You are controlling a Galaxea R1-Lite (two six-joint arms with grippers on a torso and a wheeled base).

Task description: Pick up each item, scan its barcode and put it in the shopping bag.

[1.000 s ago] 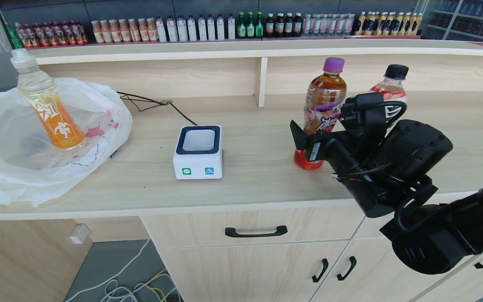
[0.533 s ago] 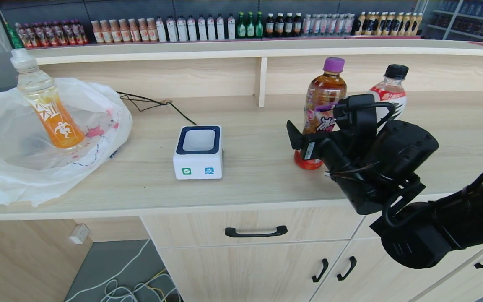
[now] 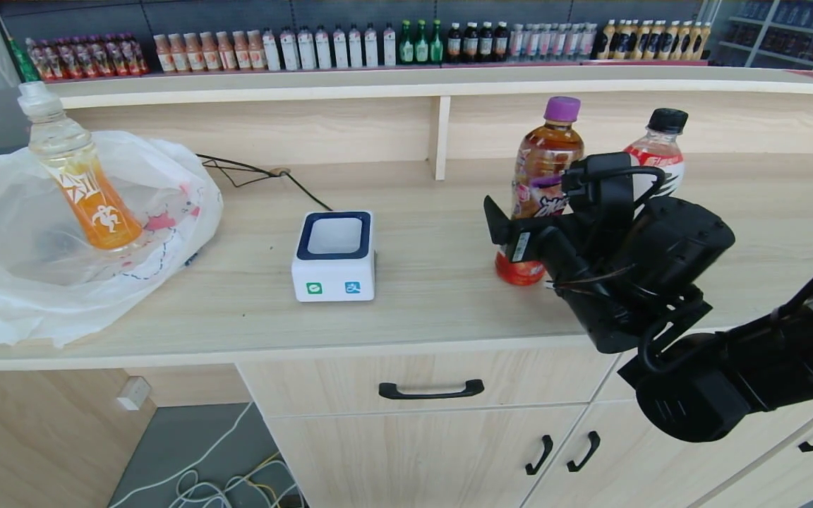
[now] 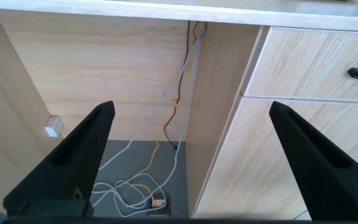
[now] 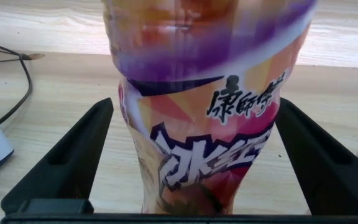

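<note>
A purple-capped tea bottle (image 3: 546, 159) stands upright on the wooden counter (image 3: 435, 268), with a black-capped bottle (image 3: 658, 144) just behind and to its right. My right gripper (image 3: 530, 215) is open, one finger on each side of the tea bottle's lower body (image 5: 204, 124); I cannot tell whether the fingers touch it. The white barcode scanner (image 3: 334, 255) sits mid-counter. At far left the white shopping bag (image 3: 166, 183) holds a leaning orange drink bottle (image 3: 82, 176). My left gripper (image 4: 191, 109) is open below the counter, facing the cabinet side.
A raised back shelf with an upright divider (image 3: 439, 137) runs behind the counter, and a black cable (image 3: 251, 169) lies behind the scanner. Drawers with black handles (image 3: 431, 389) are below, and loose cables (image 4: 138, 186) lie on the floor.
My right gripper has moved a little forward and to the left, bringing its fingers further around the tea bottle. The bottles, scanner and bag have not moved.
</note>
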